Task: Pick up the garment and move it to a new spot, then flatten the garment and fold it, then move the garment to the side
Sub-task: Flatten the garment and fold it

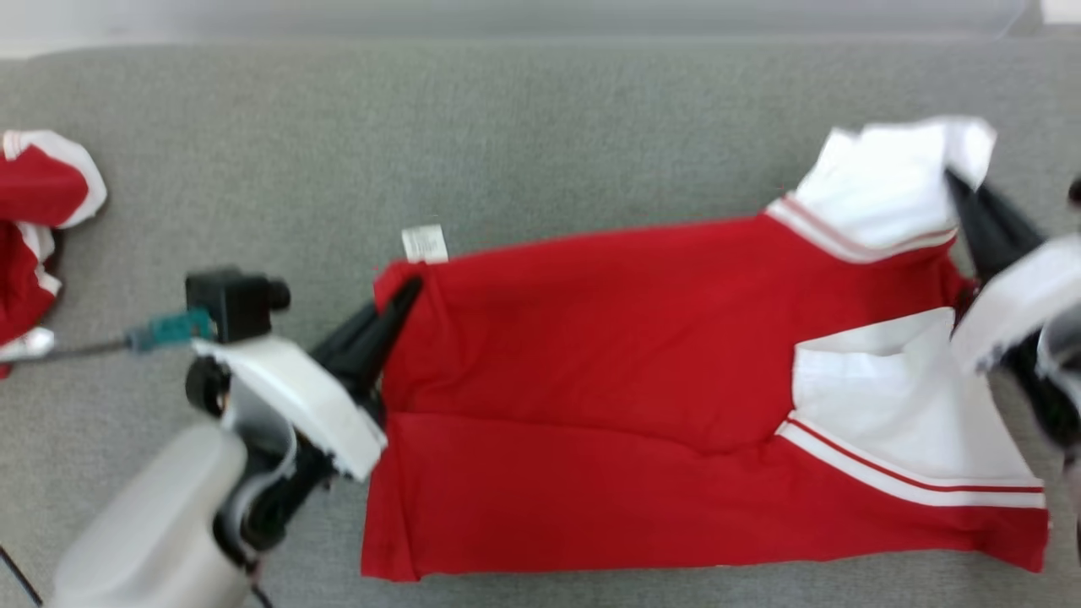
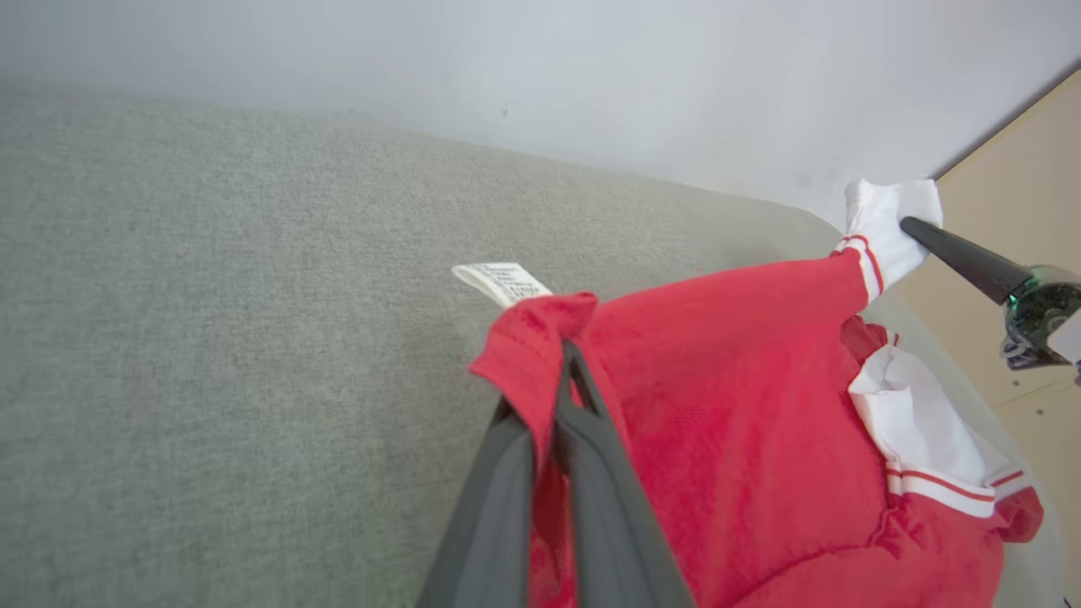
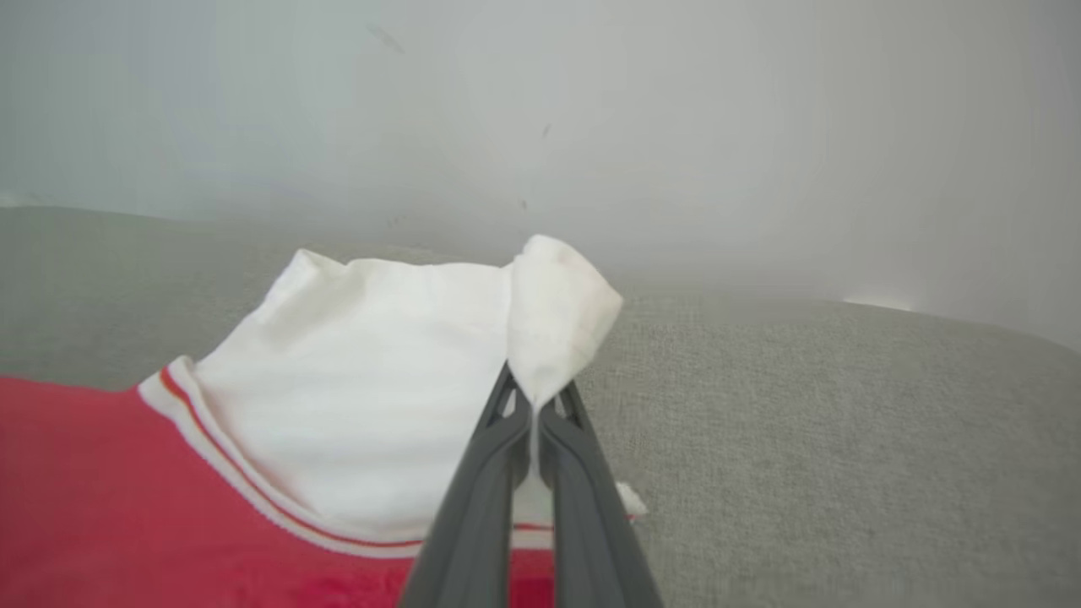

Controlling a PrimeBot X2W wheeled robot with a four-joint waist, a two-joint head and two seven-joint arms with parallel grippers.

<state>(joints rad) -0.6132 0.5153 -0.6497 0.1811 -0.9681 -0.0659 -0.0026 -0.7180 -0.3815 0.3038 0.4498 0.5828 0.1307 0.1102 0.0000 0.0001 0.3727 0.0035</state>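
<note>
— Grey woven cloth [image 1: 540, 110] covers the whole work surface, with a pale wall [image 3: 591, 127] behind it. Where is the shirt [image 1: 591, 363]?

— It lies stretched sideways across the middle and right of the cloth. The body is red and the sleeves are white with thin red stripes.

— And the left gripper [image 1: 404, 297]?

— Its two dark fingers [image 2: 507, 507] are pressed together on the red hem corner [image 2: 540, 329] at the shirt's left end, and that corner is lifted into a small peak (the left wrist view shows the fabric pinched between them). A white care label [image 1: 424, 243] sticks out just beside it.

— The right one?

— The right gripper [image 3: 534, 397] is clamped on the tip of the far white sleeve [image 1: 887, 186], which rises off the cloth in a crumpled fold. The near sleeve [image 1: 887, 405] lies flat.

— Anything else about?

— Another red and white garment [image 1: 38, 219] sits bunched at the left edge of the head view, well apart from the shirt. The right side of that view is somewhat blurred.
</note>
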